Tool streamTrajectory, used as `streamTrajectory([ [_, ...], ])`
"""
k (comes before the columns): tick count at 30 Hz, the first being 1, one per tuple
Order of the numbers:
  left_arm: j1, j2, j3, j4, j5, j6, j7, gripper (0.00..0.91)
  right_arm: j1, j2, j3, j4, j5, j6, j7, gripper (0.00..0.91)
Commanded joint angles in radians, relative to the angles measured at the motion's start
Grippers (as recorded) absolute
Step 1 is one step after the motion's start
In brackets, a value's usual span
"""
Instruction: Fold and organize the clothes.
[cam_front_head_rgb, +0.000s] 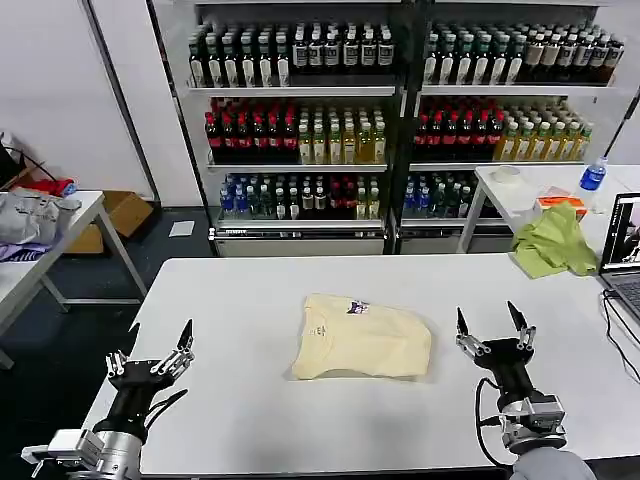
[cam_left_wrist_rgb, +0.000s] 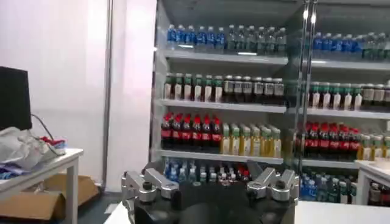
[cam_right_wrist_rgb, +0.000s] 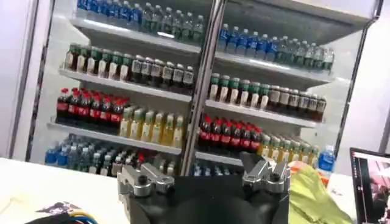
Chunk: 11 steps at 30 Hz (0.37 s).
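The clothes are one pale cream-yellow T-shirt (cam_front_head_rgb: 365, 338), lying folded into a compact rectangle at the middle of the white table (cam_front_head_rgb: 250, 290). Its small purple-white label (cam_front_head_rgb: 357, 308) faces up at the far edge. My left gripper (cam_front_head_rgb: 160, 330) stands open at the table's near left corner, fingers pointing level forward, well left of the shirt. To the shirt's right my right gripper (cam_front_head_rgb: 486, 312) is open too, a short gap away from the fabric. Nothing sits between either pair of fingers. In the wrist views the left gripper (cam_left_wrist_rgb: 207, 173) and the right gripper (cam_right_wrist_rgb: 204, 170) face the drink shelves.
A lime-green cloth (cam_front_head_rgb: 553, 243) lies on the side table at the back right, near a water bottle (cam_front_head_rgb: 593, 175). A laptop (cam_front_head_rgb: 625, 250) and its cables (cam_front_head_rgb: 610, 320) occupy the right edge. Grey garments (cam_front_head_rgb: 30, 215) lie on a table to the left. Shelves of bottles (cam_front_head_rgb: 400, 130) stand behind.
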Motion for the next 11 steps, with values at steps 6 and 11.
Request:
streamTrajectory([
  [6,0.023,-0.019,-0.042,-0.026,0.005,0.003,0.012,0.907,-0.03,-0.007,0.009,0.042,0.002,-0.005,0.006,0.907],
  [11,0.03,-0.024,-0.06,-0.042,0.004,0.008,0.018,0.907,-0.021,-0.006,0.017,0.044,0.025,-0.036,-0.004,0.907],
])
